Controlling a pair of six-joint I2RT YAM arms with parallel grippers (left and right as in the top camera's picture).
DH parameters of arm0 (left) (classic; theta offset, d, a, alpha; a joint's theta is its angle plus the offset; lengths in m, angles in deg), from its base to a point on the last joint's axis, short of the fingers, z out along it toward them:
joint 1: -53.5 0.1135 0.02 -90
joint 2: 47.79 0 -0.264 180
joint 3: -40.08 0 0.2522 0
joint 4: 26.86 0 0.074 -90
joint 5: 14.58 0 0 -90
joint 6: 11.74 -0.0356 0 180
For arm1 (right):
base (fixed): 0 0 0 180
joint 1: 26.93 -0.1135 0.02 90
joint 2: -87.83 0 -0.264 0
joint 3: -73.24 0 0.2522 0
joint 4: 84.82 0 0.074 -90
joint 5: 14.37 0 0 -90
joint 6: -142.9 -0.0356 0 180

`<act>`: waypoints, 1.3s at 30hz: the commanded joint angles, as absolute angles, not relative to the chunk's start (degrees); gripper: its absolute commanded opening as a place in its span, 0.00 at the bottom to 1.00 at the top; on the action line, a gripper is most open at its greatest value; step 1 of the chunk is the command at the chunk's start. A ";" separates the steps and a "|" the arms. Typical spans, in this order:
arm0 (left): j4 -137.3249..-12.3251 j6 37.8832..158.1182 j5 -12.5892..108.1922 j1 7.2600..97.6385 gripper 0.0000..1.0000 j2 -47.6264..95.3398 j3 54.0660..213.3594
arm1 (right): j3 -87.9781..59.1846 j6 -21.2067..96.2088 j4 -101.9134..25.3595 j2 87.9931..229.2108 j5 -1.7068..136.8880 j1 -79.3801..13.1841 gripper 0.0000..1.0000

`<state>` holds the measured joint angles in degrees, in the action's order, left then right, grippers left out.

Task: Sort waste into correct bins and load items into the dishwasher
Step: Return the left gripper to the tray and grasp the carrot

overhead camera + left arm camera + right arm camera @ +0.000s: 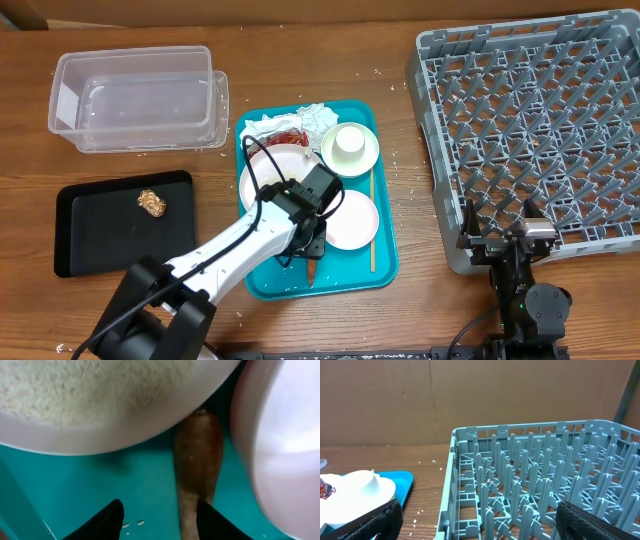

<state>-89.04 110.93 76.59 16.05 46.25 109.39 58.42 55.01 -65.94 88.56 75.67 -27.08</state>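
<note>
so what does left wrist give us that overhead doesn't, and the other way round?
Only left wrist: a close look at the carrot lying on the teal tray, inside the left gripper's parted fingers and close to one of them, plus pale crumbs. Overhead mostly hides the carrot under that gripper.
Only overhead: black tray with a brown food bit, clear tub, grey rack, cup, napkins, red wrapper, stick, right gripper.
Both: teal tray, white plate, pink plate, left gripper.
</note>
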 commanded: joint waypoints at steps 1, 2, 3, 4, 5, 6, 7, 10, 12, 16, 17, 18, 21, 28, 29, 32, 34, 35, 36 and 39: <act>-85.20 109.49 76.06 15.54 0.50 46.60 106.30 | 59.01 54.75 -66.29 87.99 75.99 -27.51 1.00; -84.58 109.49 76.02 15.54 0.50 46.60 106.24 | 59.01 54.75 -66.29 87.99 75.99 -27.51 1.00; -84.02 109.53 76.00 15.54 0.50 46.60 106.24 | 59.01 54.77 -66.29 87.99 75.99 -27.51 1.00; -83.58 109.55 75.82 15.54 0.50 46.60 106.24 | 59.01 54.75 -66.29 87.99 75.99 -27.51 1.00; -83.21 109.57 75.49 15.54 0.50 46.60 106.24 | 59.01 54.77 -66.29 87.99 75.99 -27.51 1.00; -82.86 109.57 75.17 15.54 0.50 46.60 106.22 | 59.01 54.75 -66.29 87.99 75.99 -27.51 1.00; -82.51 109.55 74.64 15.54 0.50 46.60 106.22 | 59.01 54.75 -66.29 87.99 75.99 -27.51 1.00; -82.11 109.55 73.77 15.54 0.50 46.60 106.22 | 59.01 54.77 -66.29 87.99 75.99 -27.51 1.00; -82.27 109.55 73.68 15.54 0.50 46.60 106.15 | 59.01 54.75 -66.29 87.99 75.99 -27.51 1.00; -81.41 109.55 73.68 15.54 0.51 46.62 105.28 | 59.01 54.75 -66.29 87.99 75.99 -27.51 1.00; -80.89 109.55 73.68 15.54 0.51 46.62 104.86 | 59.01 54.77 -66.29 87.99 75.99 -27.51 1.00; -80.50 109.60 73.61 15.54 0.51 46.62 104.51 | 59.01 54.75 -66.29 87.99 75.99 -27.51 1.00; -78.68 109.84 72.59 15.54 0.50 46.62 102.81 | 59.01 54.75 -66.29 87.99 75.99 -27.51 1.00; -77.76 109.99 73.33 15.59 0.48 46.60 101.78 | 59.01 54.77 -66.29 87.99 75.99 -27.51 1.00; -77.98 109.99 74.07 15.59 0.45 46.62 101.78 | 59.01 54.75 -66.29 87.99 75.99 -27.51 1.00; -78.88 110.01 75.98 15.59 0.37 46.60 101.78 | 59.01 54.77 -66.29 87.99 75.99 -27.51 1.00; -78.95 109.95 76.06 15.63 0.31 46.60 101.78 | 59.01 54.77 -66.29 87.99 75.99 -27.51 1.00; -78.97 109.95 76.02 15.63 0.29 46.60 101.78 | 59.01 54.77 -66.29 87.99 75.99 -27.51 1.00; -79.05 109.90 76.00 15.63 0.28 46.60 101.78 | 59.01 54.75 -66.29 87.99 75.99 -27.51 1.00; -80.19 109.73 75.76 15.63 0.27 46.58 102.39 | 59.01 54.77 -66.29 87.99 75.99 -27.51 1.00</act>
<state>-79.05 109.81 74.60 15.43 46.12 102.87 58.42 55.01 -65.94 88.56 75.69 -27.08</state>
